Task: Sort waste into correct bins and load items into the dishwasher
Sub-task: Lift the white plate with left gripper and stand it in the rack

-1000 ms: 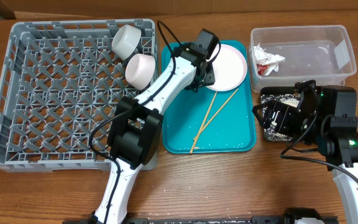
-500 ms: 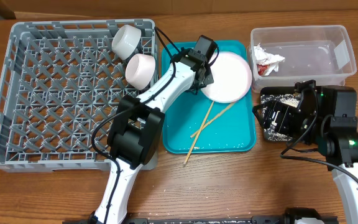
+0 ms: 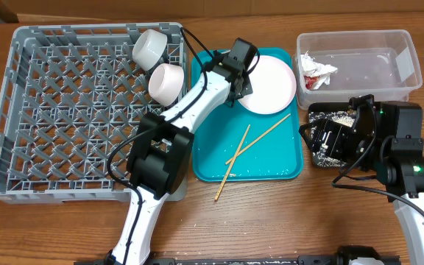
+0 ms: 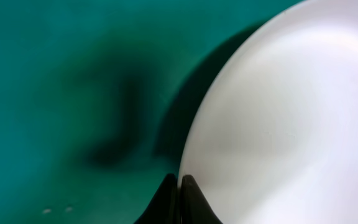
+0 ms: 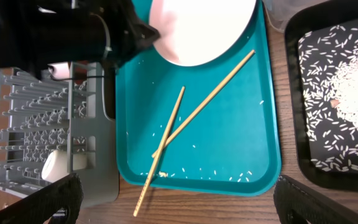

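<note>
The pale round plate (image 3: 269, 85) is at the back of the teal tray (image 3: 271, 158). My left gripper (image 3: 238, 73) is shut on the plate's left rim. The left wrist view shows the dark fingertips (image 4: 190, 200) pinching the rim of the plate (image 4: 291, 112), with a shadow under it. Two wooden chopsticks (image 3: 262, 138) lie crossed on the teal tray, and one (image 3: 230, 165) pokes over its front edge. The right gripper (image 5: 179, 199) hovers open above the black tray. Two white bowls (image 3: 166, 81) sit in the grey dish rack (image 3: 72, 118). The crumpled wrapper (image 3: 316, 71) lies in the clear tub (image 3: 389, 73). Rice covers the black tray (image 5: 340, 93).
Loose rice grains (image 5: 229, 177) dot the front of the teal tray (image 5: 229, 149). My right arm (image 3: 366, 140) hides most of the black tray in the overhead view. The dish rack (image 5: 36, 124) borders the teal tray on the left, and bare wooden table (image 3: 271, 213) lies in front.
My left gripper has shut on the plate's rim. The plate shifted slightly, and the chopsticks slid towards the front, one end now over the tray's edge. The right arm has not moved.
</note>
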### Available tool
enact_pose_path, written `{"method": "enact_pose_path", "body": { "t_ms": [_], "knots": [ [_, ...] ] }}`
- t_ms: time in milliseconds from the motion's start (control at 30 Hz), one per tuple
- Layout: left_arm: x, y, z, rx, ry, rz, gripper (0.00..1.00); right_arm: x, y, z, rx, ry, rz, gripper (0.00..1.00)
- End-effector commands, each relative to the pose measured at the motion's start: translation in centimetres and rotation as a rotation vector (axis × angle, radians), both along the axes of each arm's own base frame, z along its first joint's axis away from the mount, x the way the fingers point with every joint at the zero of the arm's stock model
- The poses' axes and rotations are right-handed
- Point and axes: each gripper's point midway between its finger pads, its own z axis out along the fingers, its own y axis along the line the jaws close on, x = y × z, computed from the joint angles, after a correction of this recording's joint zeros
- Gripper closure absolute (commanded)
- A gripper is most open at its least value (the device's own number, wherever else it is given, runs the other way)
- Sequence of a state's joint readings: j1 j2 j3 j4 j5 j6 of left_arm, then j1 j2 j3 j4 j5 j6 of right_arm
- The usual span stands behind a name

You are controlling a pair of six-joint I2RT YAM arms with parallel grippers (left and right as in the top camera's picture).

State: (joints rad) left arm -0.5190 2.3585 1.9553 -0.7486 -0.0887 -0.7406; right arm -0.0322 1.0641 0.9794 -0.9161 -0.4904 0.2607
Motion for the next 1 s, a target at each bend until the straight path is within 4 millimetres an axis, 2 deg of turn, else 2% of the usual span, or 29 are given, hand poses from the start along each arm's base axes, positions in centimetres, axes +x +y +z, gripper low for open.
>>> {"method": "enact_pose_path", "body": {
  "t_ms": [0,100,167,300,400,500,567,667,700,733,833,967],
  "knots": [
    [3.1,1.3,9.1,0.043,-0.163,-0.078,0.96,0.1,-0.1,0.3,-0.005,-0.015,-0.003,0.00],
    [2.9,3.8,15.2,0.142,-0.231,-0.118,0.96,0.1,-0.1,0.3,-0.005,-0.015,-0.003,0.00],
    [2.0,6.3,19.3,0.244,-0.274,-0.129,0.96,0.1,-0.1,0.3,-0.005,-0.015,-0.003,0.00],
    [-1.2,12.9,27.5,0.501,-0.344,-0.095,0.96,0.1,-0.1,0.3,-0.005,-0.015,-0.003,0.00],
    [-4.3,17.8,32.2,0.693,-0.362,-0.069,0.96,0.1,-0.1,0.3,-0.005,-0.015,-0.003,0.00],
    [-7.4,22.2,35.7,0.836,-0.356,0.015,0.96,0.1,-0.1,0.3,-0.005,-0.015,-0.003,0.00],
    [-9.1,24.4,36.8,0.896,-0.330,0.054,0.96,0.1,-0.1,0.3,-0.005,-0.015,-0.003,0.00],
    [-10.3,26.7,36.4,0.938,-0.257,0.082,0.96,0.1,-0.1,0.3,-0.005,-0.015,-0.003,0.00],
    [-10.4,27.3,36.1,0.948,-0.232,0.090,0.96,0.1,-0.1,0.3,-0.005,-0.015,-0.003,0.00],
    [-10.7,29.4,35.4,1.006,-0.170,0.132,0.96,0.1,-0.1,0.3,-0.005,-0.015,-0.003,0.00],
    [-11.2,32.8,34.9,1.111,-0.094,0.228,0.96,0.1,-0.1,0.3,-0.005,-0.015,-0.003,0.00],
    [-10.5,36.1,31.6,1.116,-0.022,0.329,0.96,0.1,-0.1,0.3,-0.005,-0.015,-0.003,0.00]
  ]
}}
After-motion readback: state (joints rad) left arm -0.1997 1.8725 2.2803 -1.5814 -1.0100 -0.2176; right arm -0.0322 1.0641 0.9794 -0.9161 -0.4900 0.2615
